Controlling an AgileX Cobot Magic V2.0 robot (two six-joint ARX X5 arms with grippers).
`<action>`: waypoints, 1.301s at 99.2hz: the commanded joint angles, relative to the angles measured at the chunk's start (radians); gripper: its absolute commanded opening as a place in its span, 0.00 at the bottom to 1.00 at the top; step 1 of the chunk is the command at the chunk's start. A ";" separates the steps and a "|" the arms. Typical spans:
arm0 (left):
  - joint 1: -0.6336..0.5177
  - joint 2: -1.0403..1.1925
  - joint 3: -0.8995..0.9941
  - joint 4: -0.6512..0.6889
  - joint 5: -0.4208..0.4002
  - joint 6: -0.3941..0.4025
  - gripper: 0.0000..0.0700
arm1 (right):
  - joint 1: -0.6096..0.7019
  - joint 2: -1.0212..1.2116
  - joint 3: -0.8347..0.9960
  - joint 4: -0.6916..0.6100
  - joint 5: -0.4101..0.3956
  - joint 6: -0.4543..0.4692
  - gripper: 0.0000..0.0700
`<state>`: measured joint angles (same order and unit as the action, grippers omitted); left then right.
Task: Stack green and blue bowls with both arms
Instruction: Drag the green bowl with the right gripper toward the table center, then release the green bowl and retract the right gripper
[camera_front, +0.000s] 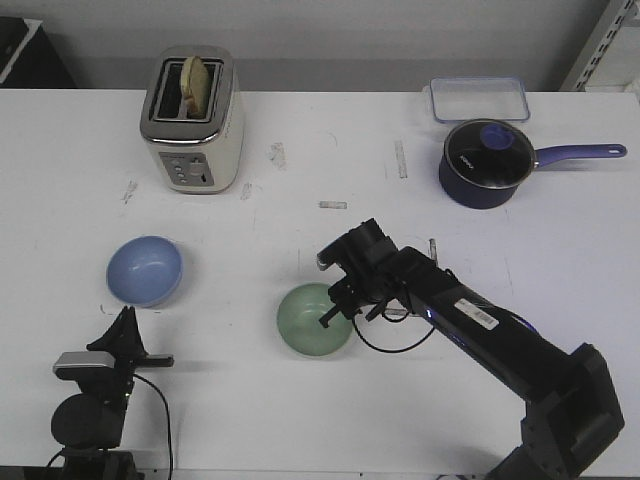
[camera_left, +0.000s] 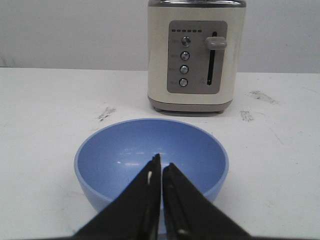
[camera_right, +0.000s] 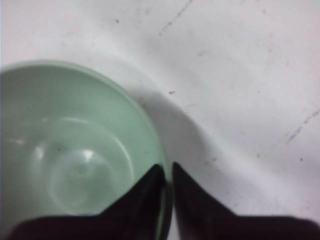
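The pale green bowl (camera_front: 312, 322) is at the table's front centre. My right gripper (camera_front: 335, 312) is at the bowl's right rim. In the right wrist view the gripper (camera_right: 167, 167) has one finger inside the green bowl (camera_right: 75, 150) and one outside, shut on the rim. The light blue bowl (camera_front: 145, 270) rests on the table at the front left. My left gripper (camera_front: 127, 315) is just on the near side of it, shut and empty. In the left wrist view its tips (camera_left: 161, 161) point at the blue bowl (camera_left: 125, 150) without touching it.
A cream toaster (camera_front: 193, 120) with bread in it stands at the back left, beyond the blue bowl; it also shows in the left wrist view (camera_left: 196, 55). A dark blue lidded saucepan (camera_front: 485, 165) and a clear lidded container (camera_front: 480, 100) are at the back right.
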<state>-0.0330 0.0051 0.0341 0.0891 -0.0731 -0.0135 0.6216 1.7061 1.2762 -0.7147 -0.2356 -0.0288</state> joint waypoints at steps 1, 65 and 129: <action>0.000 -0.002 -0.021 0.010 0.002 -0.002 0.00 | 0.008 0.028 0.014 0.002 -0.001 0.003 0.53; 0.000 -0.002 -0.021 0.018 0.002 -0.002 0.00 | -0.125 -0.281 0.137 0.026 0.029 -0.005 0.00; 0.000 -0.002 -0.021 0.016 0.002 -0.002 0.00 | -0.558 -0.901 -0.568 0.327 0.113 -0.028 0.00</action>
<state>-0.0330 0.0051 0.0341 0.0933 -0.0731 -0.0135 0.0689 0.8467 0.7586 -0.4217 -0.1192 -0.0483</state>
